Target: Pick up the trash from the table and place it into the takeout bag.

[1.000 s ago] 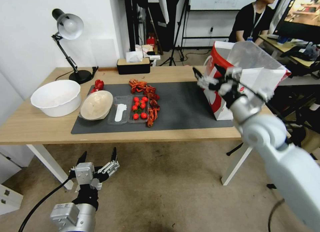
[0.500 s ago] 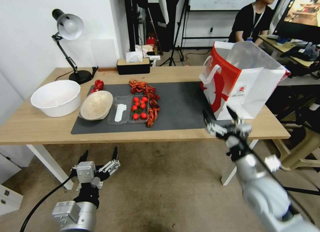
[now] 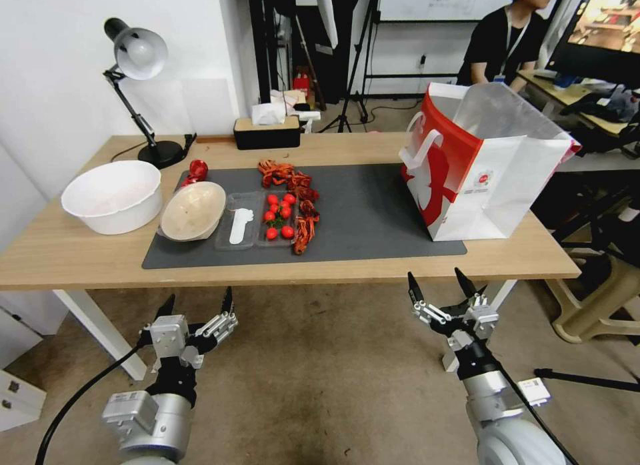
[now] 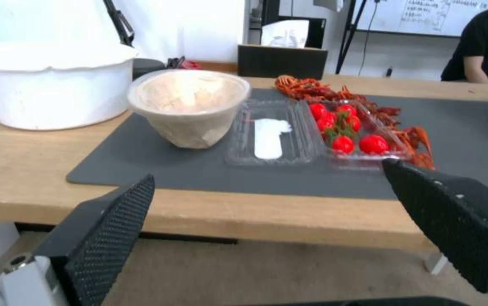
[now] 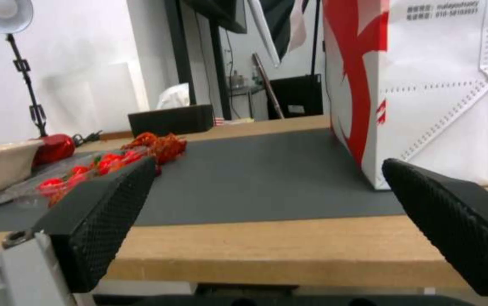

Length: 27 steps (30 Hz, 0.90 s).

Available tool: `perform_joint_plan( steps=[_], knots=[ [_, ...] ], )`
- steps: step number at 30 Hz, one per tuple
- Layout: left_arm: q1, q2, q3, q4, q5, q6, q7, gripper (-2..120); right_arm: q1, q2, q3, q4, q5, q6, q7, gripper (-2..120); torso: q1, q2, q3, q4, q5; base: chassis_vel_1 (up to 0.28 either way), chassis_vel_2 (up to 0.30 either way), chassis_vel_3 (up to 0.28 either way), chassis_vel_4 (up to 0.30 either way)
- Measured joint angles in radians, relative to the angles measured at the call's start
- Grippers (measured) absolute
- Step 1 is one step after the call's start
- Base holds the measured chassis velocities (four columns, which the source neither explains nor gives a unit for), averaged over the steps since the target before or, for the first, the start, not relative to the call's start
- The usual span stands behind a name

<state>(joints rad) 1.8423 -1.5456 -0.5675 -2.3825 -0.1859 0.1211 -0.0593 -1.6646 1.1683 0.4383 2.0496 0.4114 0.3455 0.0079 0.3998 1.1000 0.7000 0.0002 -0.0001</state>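
On the table (image 3: 80, 258) lies a dark grey mat (image 3: 373, 211). At its left end the trash is gathered: a tilted beige paper bowl (image 3: 193, 210) (image 4: 190, 104), a crushed red can (image 3: 197, 170) behind it, a clear tray (image 3: 243, 221) (image 4: 272, 140) holding cherry tomatoes (image 3: 279, 217), and red crayfish shells (image 3: 293, 179). The red and white takeout bag (image 3: 480, 165) (image 5: 425, 85) stands upright and open at the mat's right end. Both grippers hang in front of the table's front edge: my left gripper (image 3: 198, 298) (image 4: 267, 171) open before the bowl, my right gripper (image 3: 435, 278) (image 5: 267, 163) open before the bag. Neither holds anything.
A large white bowl (image 3: 113, 195) sits on the wood left of the mat. A desk lamp (image 3: 137, 55) and a black tissue box (image 3: 267, 131) stand along the back edge. White table legs (image 3: 100, 325) reach the carpet under the front edge.
My right arm has swung down from beside the takeout bag's side to in front of the table's front edge, staying open. The left gripper has barely shifted.
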Motion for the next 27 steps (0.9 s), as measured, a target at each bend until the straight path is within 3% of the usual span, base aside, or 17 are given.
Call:
perform_joint_plan(
  steps=[4,9,12,13,17,18,21,27],
  knots=[
    [-0.044,0.016,-0.016,0.003,-0.045,0.033,-0.019,100,-0.007,0.004,-0.004,0.001,-0.005,-0.001,0.0,100,0.0,0.0,0.0,-0.0002,0.0,0.0,0.0,0.0,0.0],
    [-0.112,0.056,-0.041,0.006,-0.192,0.101,-0.088,100,0.003,0.004,-0.021,0.005,-0.012,-0.009,0.0,100,0.0,0.0,0.0,-0.0007,-0.0001,0.0,0.0,0.0,0.0],
    [-0.143,0.062,-0.086,0.002,-0.357,0.134,-0.169,100,0.051,-0.018,-0.063,-0.012,-0.015,-0.024,-0.007,100,0.0,0.0,0.0,0.0001,0.0002,0.0,0.0,0.0,0.0],
    [-0.143,0.062,-0.086,0.002,-0.357,0.134,-0.169,100,0.051,-0.018,-0.063,-0.012,-0.015,-0.024,-0.007,100,0.0,0.0,0.0,0.0001,0.0002,0.0,0.0,0.0,0.0],
    [-0.197,0.072,-0.15,-0.011,-0.634,0.186,-0.273,100,0.093,-0.038,-0.101,-0.033,-0.016,-0.032,-0.008,100,0.0,0.0,0.0,0.0003,0.0002,0.0,0.0,0.0,0.0],
    [-0.197,0.072,-0.15,-0.011,-0.634,0.186,-0.273,100,0.093,-0.038,-0.101,-0.033,-0.016,-0.032,-0.008,100,0.0,0.0,0.0,0.0003,0.0002,0.0,0.0,0.0,0.0],
    [-0.262,0.117,-0.169,0.015,-0.801,0.21,-0.344,100,0.09,-0.038,-0.1,-0.034,-0.019,-0.033,-0.007,100,0.0,0.0,0.0,-0.0004,-0.0003,0.0,0.0,0.0,0.0],
    [-0.35,0.187,-0.188,0.082,-0.92,0.226,-0.396,100,0.072,-0.03,-0.087,-0.02,-0.031,-0.033,-0.006,100,0.0,0.0,0.0,-0.0004,0.0,0.0,0.0,0.0,0.0]
  ],
)
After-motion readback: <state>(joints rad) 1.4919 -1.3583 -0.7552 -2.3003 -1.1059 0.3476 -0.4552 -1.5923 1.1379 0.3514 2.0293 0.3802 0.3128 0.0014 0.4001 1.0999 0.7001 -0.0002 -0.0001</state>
